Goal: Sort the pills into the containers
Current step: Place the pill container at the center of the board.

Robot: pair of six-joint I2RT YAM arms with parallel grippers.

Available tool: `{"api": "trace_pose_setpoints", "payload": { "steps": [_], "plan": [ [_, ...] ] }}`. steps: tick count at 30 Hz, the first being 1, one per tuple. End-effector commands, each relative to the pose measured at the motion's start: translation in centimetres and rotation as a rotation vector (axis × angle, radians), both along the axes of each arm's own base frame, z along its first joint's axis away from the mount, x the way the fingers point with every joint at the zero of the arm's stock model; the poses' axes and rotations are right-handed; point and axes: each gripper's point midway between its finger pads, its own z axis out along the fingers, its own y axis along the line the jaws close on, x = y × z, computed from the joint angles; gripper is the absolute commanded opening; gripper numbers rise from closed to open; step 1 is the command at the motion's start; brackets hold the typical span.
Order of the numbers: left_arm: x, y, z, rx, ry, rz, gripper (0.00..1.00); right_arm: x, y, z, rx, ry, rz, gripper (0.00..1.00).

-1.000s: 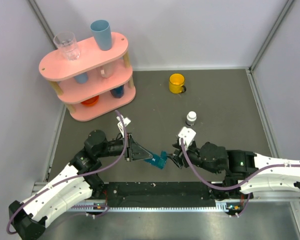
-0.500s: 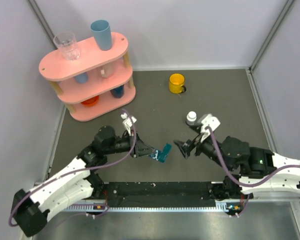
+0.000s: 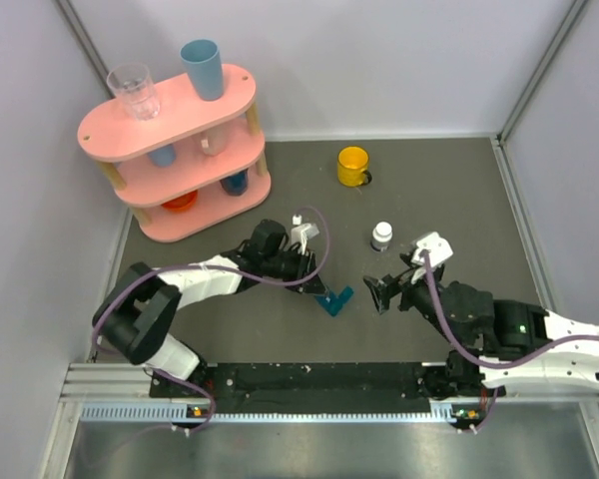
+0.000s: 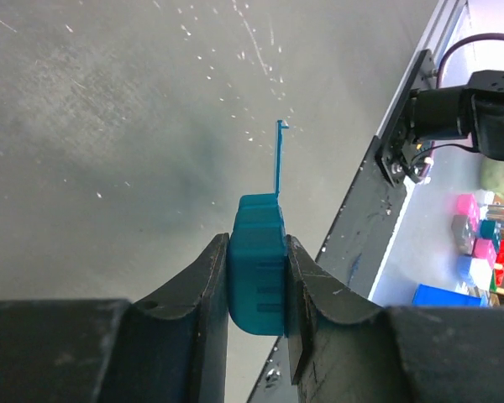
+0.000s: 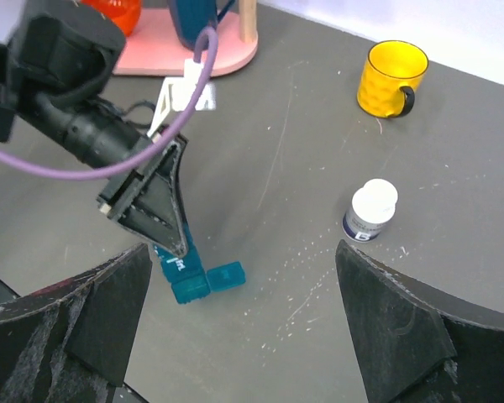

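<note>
— What has your left claw (image 4: 258, 245) got?
— It's clamped on the teal pill box (image 4: 257, 277), mid-table (image 3: 449, 190), tilted nose-down with one lid (image 4: 279, 159) flipped up. My right claw (image 3: 382, 292) gapes empty just beside it
— Next?
— I reckon I lay the box flat, then fetch the white bottle (image 3: 381, 236)

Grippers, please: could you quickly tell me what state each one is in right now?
Left gripper: closed on the teal pill box.
Right gripper: open, jaws wide apart, holding nothing.
</note>
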Motion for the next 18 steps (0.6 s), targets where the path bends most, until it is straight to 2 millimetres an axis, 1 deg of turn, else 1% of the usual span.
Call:
{"api": "trace_pose_setpoints", "payload": {
  "steps": [1, 2, 3, 4, 5, 6, 8, 9, 11, 12, 14, 15, 18],
  "plan": [
    [2.0, -2.0, 1.3, -0.068, -0.104, -0.08, 0.04, 0.5, -2.0, 0.7, 0.095, 0.0, -0.066, 0.91],
    [2.4, -2.1, 1.0, -0.058, -0.108, -0.073, 0.08, 0.6, -2.2, 0.5, 0.091, -0.001, -0.077, 0.91],
    [2.8, -2.1, 0.3, -0.042, -0.107, -0.068, 0.09, 0.8, -2.4, 0.4, 0.086, -0.002, -0.091, 0.92],
    [3.3, -2.2, 0.3, -0.038, -0.116, -0.059, 0.1, 0.9, -2.3, 0.1, 0.074, 0.001, -0.098, 0.92],
    [3.7, -2.2, -0.1, -0.024, -0.119, -0.045, 0.13, 1.2, -2.4, -0.2, 0.065, 0.005, -0.11, 0.93],
    [3.9, -2.2, -0.8, -0.01, -0.105, -0.042, 0.15, 1.2, -2.1, -0.5, 0.054, 0.012, -0.101, 0.93],
    [4.4, -2.3, -1.1, -0.003, -0.108, -0.024, 0.17, 1.6, -1.8, -1.2, 0.037, 0.029, -0.12, 0.93],
    [4.6, -2.3, -1.4, 0.002, -0.101, -0.015, 0.22, 1.6, -1.6, -1.4, 0.035, 0.038, -0.114, 0.94],
    [4.9, -2.1, -1.9, 0.016, -0.104, 0.004, 0.25, 1.9, -1.3, -2.2, 0.025, 0.062, -0.125, 0.94],
    [5.0, -2.0, -2.3, 0.026, -0.098, 0.011, 0.29, 2.4, -1.5, -2.6, 0.022, 0.07, -0.147, 0.95],
    [5.2, -1.8, -2.6, 0.037, -0.097, 0.022, 0.31, 2.8, -1.4, -3.5, 0.016, 0.096, -0.156, 0.95],
    [5.2, -1.7, -2.9, 0.05, -0.092, 0.027, 0.32, 3.3, -1.9, -3.7, 0.018, 0.106, -0.181, 0.95],
    [5.3, -1.4, -3.4, 0.075, -0.095, 0.038, 0.35, 3.8, -2.2, -4.3, 0.033, 0.131, -0.197, 0.95]
  ]
}}
